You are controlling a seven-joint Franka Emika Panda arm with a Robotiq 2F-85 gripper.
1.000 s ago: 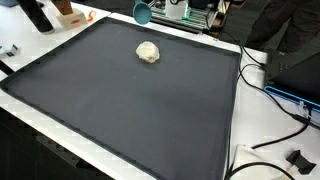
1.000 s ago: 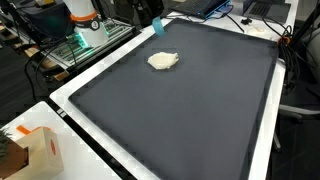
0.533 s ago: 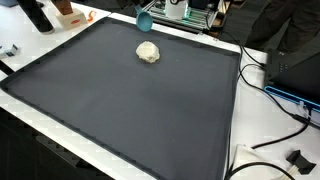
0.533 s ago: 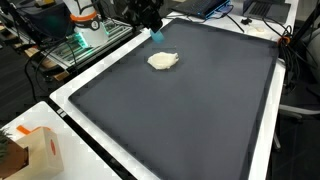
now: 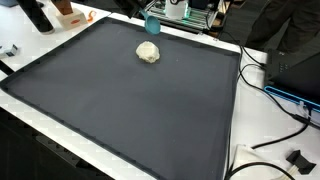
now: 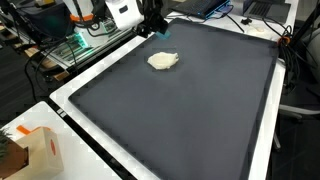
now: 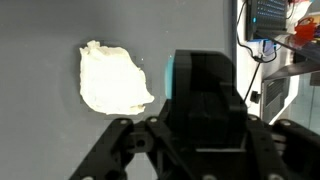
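Observation:
A cream, crumpled lump [image 5: 148, 52] lies on the dark mat [image 5: 130, 110] near its far edge; it also shows in the exterior view [image 6: 163, 61] and in the wrist view [image 7: 113, 78]. My gripper [image 5: 151, 20] hangs just beyond the lump, low over the mat's edge, shut on a small teal object [image 5: 153, 21]. In the exterior view the gripper [image 6: 157, 28] is a dark shape right behind the lump, apart from it. In the wrist view the gripper's black body [image 7: 205, 100] fills the lower right of the frame and hides its fingertips; only a teal sliver [image 7: 168, 75] shows.
A white table rim [image 6: 90, 75] frames the mat. Cables [image 5: 275, 95] and a dark box lie off one side. An orange-and-white carton [image 6: 40, 150] stands at a near corner. Electronics with green lights [image 6: 85, 40] sit behind the arm.
The gripper with the teal object has come down and in over the mat's far edge, closer to the cream lump. The lump has not moved.

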